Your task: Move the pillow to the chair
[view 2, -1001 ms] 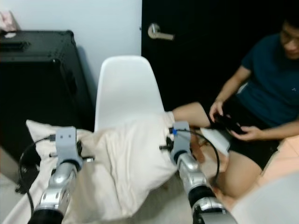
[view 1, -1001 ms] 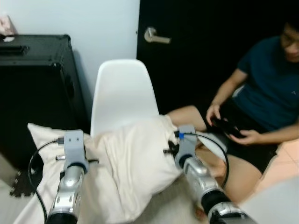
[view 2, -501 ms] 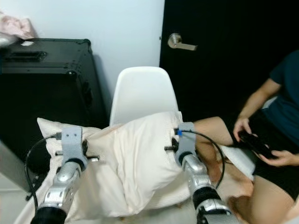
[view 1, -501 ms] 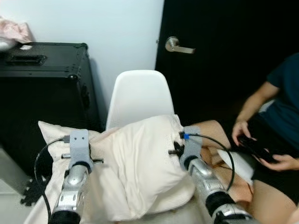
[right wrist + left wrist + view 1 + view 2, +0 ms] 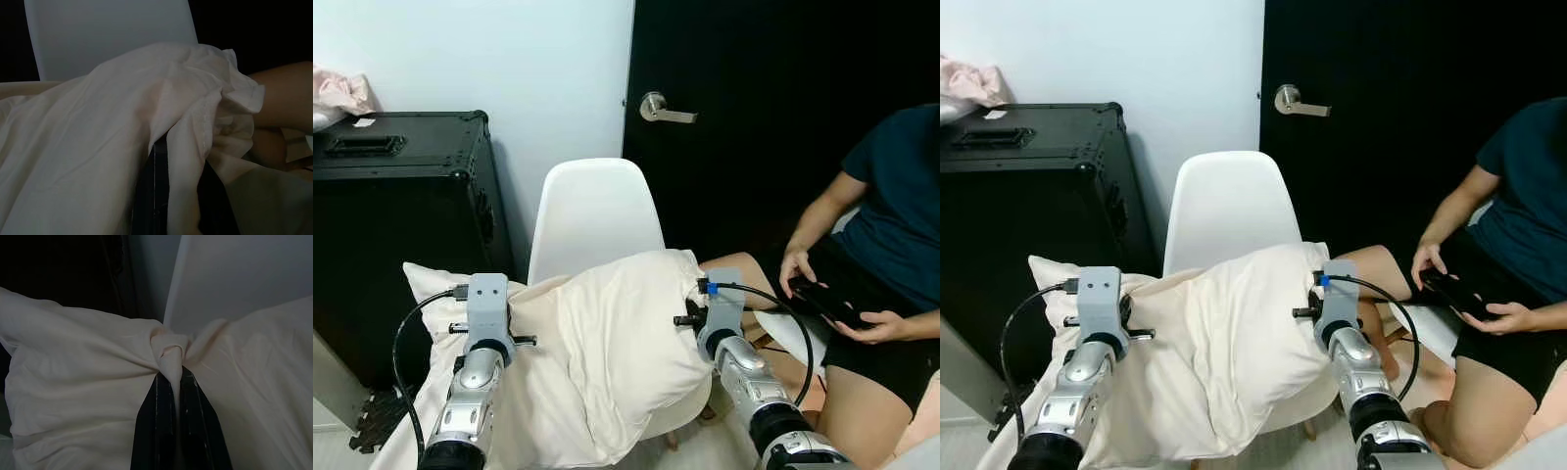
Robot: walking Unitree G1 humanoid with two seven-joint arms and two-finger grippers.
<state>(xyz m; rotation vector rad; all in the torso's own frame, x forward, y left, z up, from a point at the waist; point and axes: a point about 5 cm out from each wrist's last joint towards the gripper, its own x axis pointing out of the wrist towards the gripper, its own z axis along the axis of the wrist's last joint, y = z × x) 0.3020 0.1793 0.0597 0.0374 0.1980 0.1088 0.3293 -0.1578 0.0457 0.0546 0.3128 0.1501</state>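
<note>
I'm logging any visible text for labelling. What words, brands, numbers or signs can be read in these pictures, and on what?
None can be read.
Black case: a small pale tag on its lid, too small to read.
Pillow, white chair, door and the person's dark shirt: no print shows.
Silver arms: no legible marking.
</note>
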